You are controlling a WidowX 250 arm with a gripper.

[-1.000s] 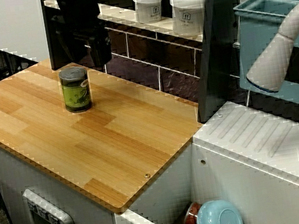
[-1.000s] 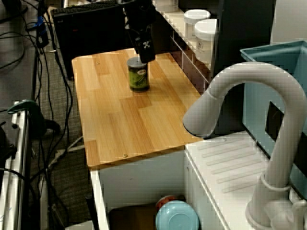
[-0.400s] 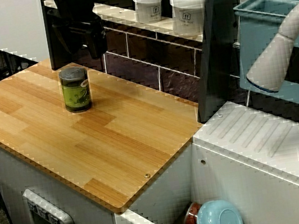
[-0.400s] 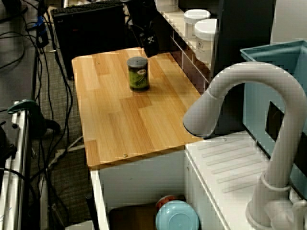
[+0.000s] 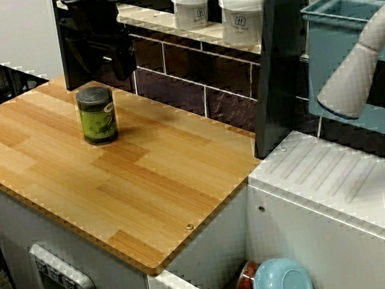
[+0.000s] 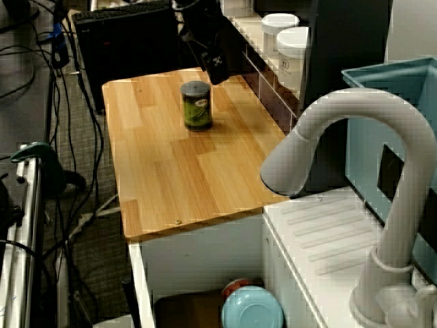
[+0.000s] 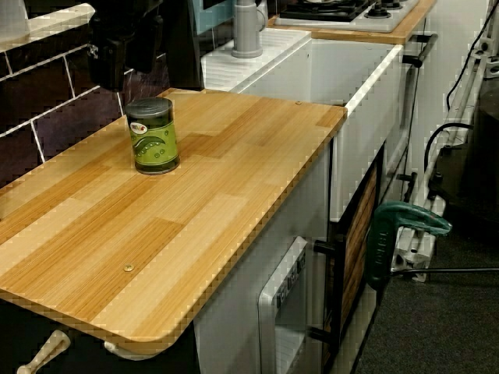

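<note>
A green can with a dark lid stands upright on the wooden counter, near its back left. It also shows in the view from over the faucet as the can, and in the view along the counter as the can. My black gripper hangs above and behind the can, close to the tiled wall, apart from it. In the view along the counter the gripper has its two fingers spread with nothing between them. From over the faucet the gripper sits up and to the right of the can.
Two white jars stand on the shelf behind the counter. A dark upright panel ends the counter on the right. Beyond it lie a white drainboard, a grey faucet and a blue bin. A light blue bowl sits below.
The gripper has moved a little back, at about the same height, toward the shelf and wall. The can has stayed where it was.
</note>
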